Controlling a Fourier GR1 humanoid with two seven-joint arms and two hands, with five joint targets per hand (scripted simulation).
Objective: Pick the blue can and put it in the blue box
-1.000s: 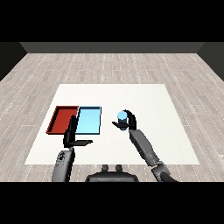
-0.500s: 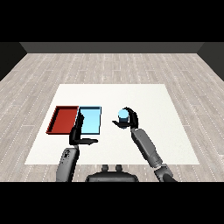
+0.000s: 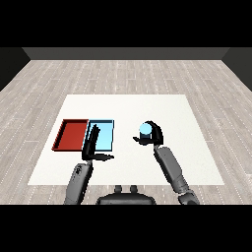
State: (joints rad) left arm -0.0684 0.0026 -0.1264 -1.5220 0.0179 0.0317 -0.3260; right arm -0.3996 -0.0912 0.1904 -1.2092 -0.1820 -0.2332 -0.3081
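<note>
The blue can is upright in my right hand, whose fingers and thumb curl round it, a little right of the table's middle. The light blue tray lies to the can's left with nothing in it. My left hand is raised over that tray's near left corner, fingers straight up and thumb pointing right, holding nothing.
A red tray lies against the blue tray's left side. Both sit on the white table, with wooden floor beyond the table's edges.
My right hand has stayed closed round the blue can and shifted slightly right with it. The left hand has risen and moved forward over the blue tray's near corner.
</note>
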